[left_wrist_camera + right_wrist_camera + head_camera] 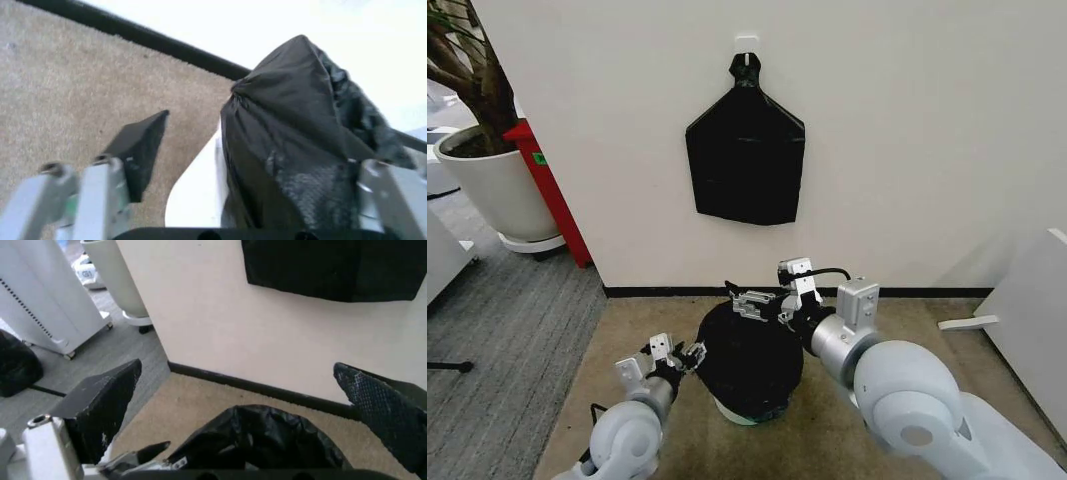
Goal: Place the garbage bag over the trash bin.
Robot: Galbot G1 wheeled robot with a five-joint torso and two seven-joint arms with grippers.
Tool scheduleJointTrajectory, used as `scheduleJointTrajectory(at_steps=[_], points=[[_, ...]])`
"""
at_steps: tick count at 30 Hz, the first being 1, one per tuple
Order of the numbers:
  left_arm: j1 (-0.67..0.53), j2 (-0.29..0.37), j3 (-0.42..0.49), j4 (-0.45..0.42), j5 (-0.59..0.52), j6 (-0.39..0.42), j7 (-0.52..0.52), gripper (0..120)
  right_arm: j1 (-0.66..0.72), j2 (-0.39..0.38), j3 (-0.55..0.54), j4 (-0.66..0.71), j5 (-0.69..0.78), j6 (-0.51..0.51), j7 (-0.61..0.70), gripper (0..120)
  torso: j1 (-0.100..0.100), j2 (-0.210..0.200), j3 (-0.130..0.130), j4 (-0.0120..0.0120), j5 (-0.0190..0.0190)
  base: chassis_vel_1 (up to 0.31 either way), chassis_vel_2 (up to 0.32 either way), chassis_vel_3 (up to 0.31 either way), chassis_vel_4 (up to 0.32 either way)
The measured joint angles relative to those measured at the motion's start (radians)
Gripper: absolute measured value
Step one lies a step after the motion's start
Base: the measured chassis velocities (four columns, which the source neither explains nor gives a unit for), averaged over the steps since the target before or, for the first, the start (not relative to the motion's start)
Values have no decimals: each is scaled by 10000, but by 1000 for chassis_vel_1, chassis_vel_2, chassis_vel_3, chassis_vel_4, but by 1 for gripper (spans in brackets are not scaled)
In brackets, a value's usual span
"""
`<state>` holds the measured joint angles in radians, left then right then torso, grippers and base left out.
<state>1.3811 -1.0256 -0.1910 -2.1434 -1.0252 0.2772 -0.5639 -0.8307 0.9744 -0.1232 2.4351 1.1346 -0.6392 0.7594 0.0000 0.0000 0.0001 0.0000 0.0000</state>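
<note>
Head view: glossy black garbage bag [749, 358] domed over trash bin [739, 414].

You saw a glossy black garbage bag [749, 358], a cream-white trash bin [197, 195], beige carpet [637, 330], and a red post [549, 190].

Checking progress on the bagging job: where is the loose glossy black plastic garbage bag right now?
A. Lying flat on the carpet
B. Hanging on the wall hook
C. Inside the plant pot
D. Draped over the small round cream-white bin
D: the loose glossy black plastic garbage bag covers the small round cream-white bin, whose base peeks out beneath it.
</note>
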Motion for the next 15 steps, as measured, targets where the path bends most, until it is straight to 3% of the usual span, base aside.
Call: scheduleJointTrajectory(at_steps=[5,15], points=[[264,-15,-38,-308,199,-60,3,98,-358,102,51,-29,-326,18,-206,100,0,0,-1,-1,0,0,0,0,0],[649,-202,-42,-165,651,-265,80,100,-318,84,134,-12,-363,42,-246,100,0,0,-1,0,0,0,0,0,0]])
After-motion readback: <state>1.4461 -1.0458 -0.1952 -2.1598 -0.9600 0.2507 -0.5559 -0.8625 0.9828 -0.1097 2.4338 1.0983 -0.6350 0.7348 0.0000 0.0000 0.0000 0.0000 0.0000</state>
